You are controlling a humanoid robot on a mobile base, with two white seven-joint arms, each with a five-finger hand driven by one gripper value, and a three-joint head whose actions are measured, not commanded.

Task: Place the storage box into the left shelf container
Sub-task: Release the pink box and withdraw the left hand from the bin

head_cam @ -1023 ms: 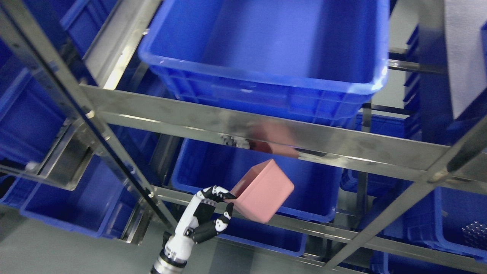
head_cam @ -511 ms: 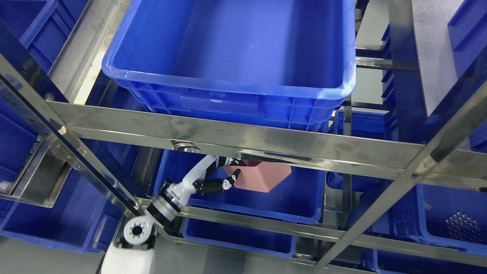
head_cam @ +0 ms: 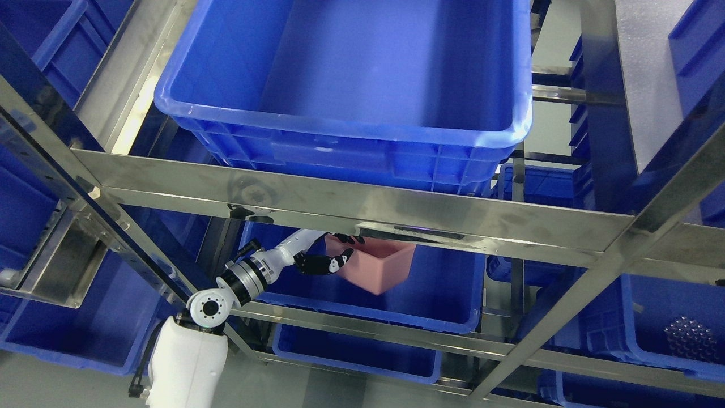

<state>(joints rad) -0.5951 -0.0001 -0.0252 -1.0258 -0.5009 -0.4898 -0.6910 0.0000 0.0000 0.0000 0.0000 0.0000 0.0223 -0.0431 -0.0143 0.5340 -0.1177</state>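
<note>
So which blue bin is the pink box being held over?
The middle-tier blue bin under the steel rail; the left hand holds the pink box there.

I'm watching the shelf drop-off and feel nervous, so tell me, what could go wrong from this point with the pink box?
1. The pink storage box hangs tilted above the blue container on the middle tier; released like this, it may land on a corner and tip over.
2. The steel crossbar sits right over the left hand and hides the box's top, so lifting out could knock the bar.
</note>
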